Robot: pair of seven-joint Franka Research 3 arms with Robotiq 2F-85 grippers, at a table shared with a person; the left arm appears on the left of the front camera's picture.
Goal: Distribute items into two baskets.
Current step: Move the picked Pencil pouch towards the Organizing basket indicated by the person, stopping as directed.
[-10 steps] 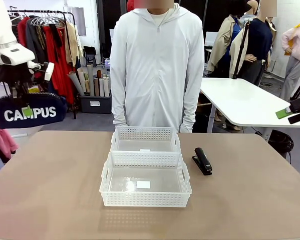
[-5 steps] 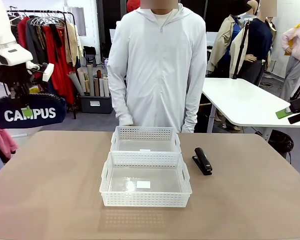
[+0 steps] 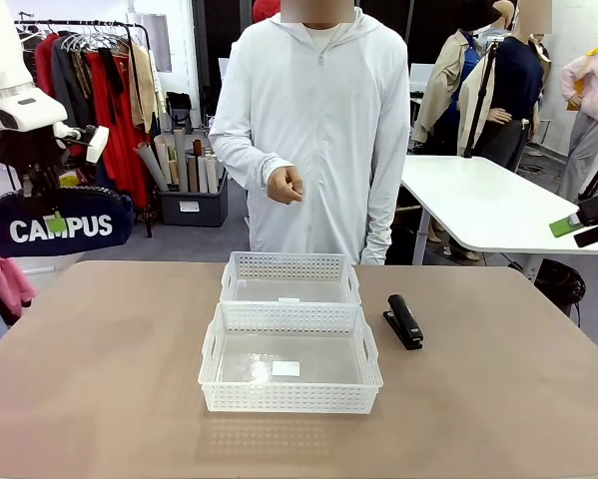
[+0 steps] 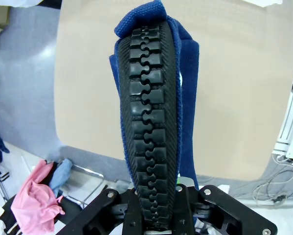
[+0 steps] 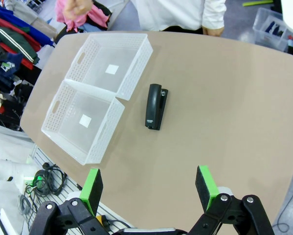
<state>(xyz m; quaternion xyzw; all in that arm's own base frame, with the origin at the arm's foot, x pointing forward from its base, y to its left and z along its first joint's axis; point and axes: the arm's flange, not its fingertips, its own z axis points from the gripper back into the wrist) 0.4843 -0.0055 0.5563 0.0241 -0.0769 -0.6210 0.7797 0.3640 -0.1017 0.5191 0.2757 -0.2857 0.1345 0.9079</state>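
Observation:
My left gripper [image 3: 55, 222] hangs high off the table's left edge, shut on the navy "CAMPUS" pouch [image 3: 57, 224]. The left wrist view looks down the pouch's black zip [image 4: 151, 112], clamped between my fingers. Two white lattice baskets stand mid-table, one near [image 3: 291, 397] and one far [image 3: 292, 266], touching end to end. The black stapler [image 3: 403, 320] lies on the table just right of them. My right gripper [image 5: 148, 191] stands open high above the table's right side, its green pads [image 5: 91, 189] wide apart, the stapler [image 5: 155, 105] and both baskets [image 5: 100, 136] below it.
A person in a white hooded jacket stands at the far edge, one hand [image 3: 284, 185] raised at chest height. The tan table [image 3: 99, 359] has free room left and right of the baskets. A pink cloth [image 3: 1, 279] lies off the left edge.
The person's hand has risen from beside the far basket to chest height. Both arms and the pouch have stayed put.

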